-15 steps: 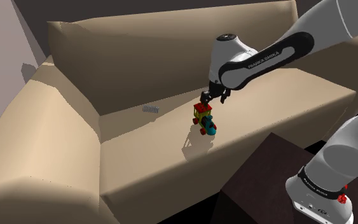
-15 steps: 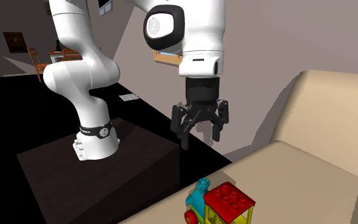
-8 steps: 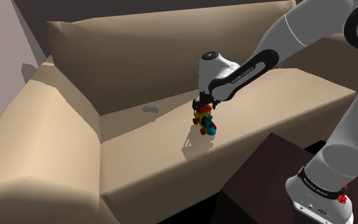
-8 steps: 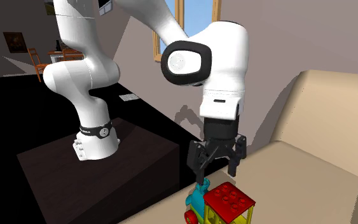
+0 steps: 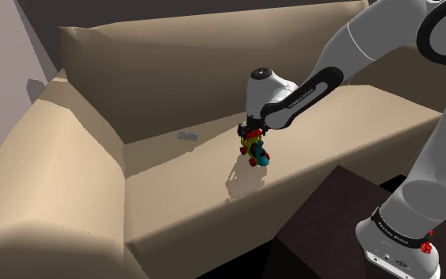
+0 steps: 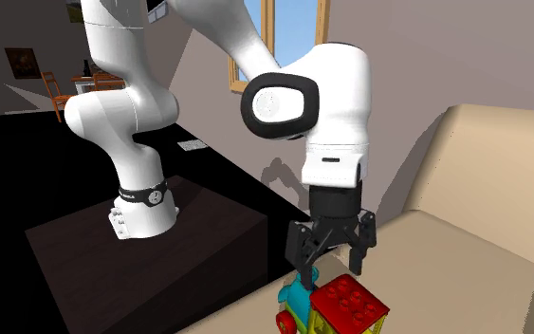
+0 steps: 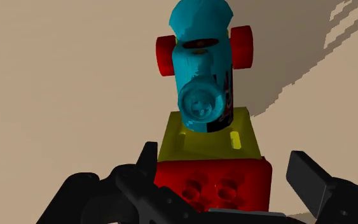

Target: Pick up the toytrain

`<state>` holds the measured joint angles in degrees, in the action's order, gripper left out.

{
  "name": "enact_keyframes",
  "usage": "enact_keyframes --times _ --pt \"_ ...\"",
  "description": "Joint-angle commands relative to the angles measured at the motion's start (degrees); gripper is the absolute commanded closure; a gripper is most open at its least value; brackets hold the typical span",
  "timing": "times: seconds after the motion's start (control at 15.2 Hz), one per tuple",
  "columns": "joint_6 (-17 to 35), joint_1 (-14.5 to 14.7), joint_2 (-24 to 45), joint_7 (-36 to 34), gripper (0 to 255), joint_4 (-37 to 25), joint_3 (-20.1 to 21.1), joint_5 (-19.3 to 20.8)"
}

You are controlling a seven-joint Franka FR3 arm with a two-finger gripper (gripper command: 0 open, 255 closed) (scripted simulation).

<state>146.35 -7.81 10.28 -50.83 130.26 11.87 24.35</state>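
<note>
Toy train (image 5: 254, 150) on the sofa seat (image 5: 181, 186) — claw (image 6: 328, 269) directly above it.

FRANKA EMIKA lettering, on arm's dark band (image 5: 303, 94)

gripper (image 6: 329, 269) dropped lower near sofa seat (image 5: 181, 182) front edge | spread fingers (image 7: 311, 181) came astride toy train (image 7: 201, 89) red cab (image 7: 212, 181)

The sofa (image 5: 173, 71) is overlooked from high beside the stand (image 5: 332, 230) in the shoulder view, and seen low and close, facing the stand, in the second exterior view. The toy train (image 5: 254, 149) is shared by all views, nearest at the wrist.
</note>
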Motion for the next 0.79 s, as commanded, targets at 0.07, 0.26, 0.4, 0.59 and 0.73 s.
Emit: enact_keyframes --times 0.07,0.26,0.4,0.59,0.73 --pt "1.0 0.3 2.0 -0.9 255 2.5 0.1 0.3" --pt "-0.2 0.5 -0.9 -0.3 255 4.1 0.8 -1.3" --pt "-0.5 0.6 -1.3 -0.4 255 4.3 1.0 -1.5" --pt "-0.6 0.7 -1.2 -0.7 255 4.2 1.1 -1.5" --pt "0.1 0.1 3.1 0.0 255 0.4 0.0 0.0"
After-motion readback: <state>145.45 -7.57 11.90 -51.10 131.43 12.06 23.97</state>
